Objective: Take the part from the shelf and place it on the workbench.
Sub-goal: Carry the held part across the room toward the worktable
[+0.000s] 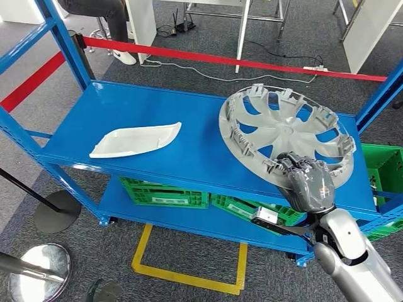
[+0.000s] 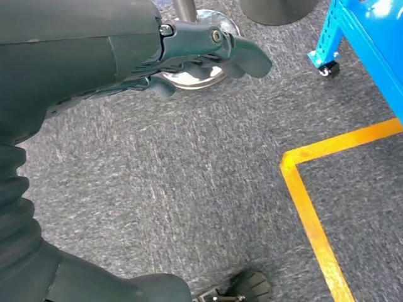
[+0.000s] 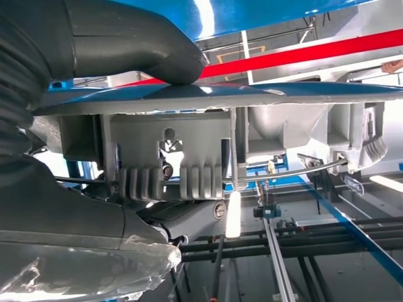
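Two parts lay on the top deck of the blue shelf [image 1: 199, 145]: a grey hubcap [image 1: 285, 129] toward the right end, inner side up with its clips showing, and a white curved panel [image 1: 135, 139] left of the middle, well apart from the hubcap. The right robot hand [image 1: 308, 182] was at the hubcap's front rim, near the deck's front edge, its fingers curled over the rim from the front. In the right wrist view the thick thumb [image 3: 138, 44] lay on one side of the rim's ribbed clips and the darker fingers [image 3: 190, 217] on the other, so this robot hand pinched the hubcap at its rim. The hubcap sat tilted, its near edge over the deck's front edge at the robot hand; whether its far edge touched the deck could not be told. The left robot hand [image 2: 209, 50] hung over the grey carpet [image 2: 190, 189], fingers loosely curled in and holding nothing, near a yellow floor line [image 2: 308, 214] and a chrome post base [image 2: 199, 75]. Green crates [image 1: 164, 192] stood on the lower deck. A red barrier tape [image 1: 228, 61] ran behind the shelf.
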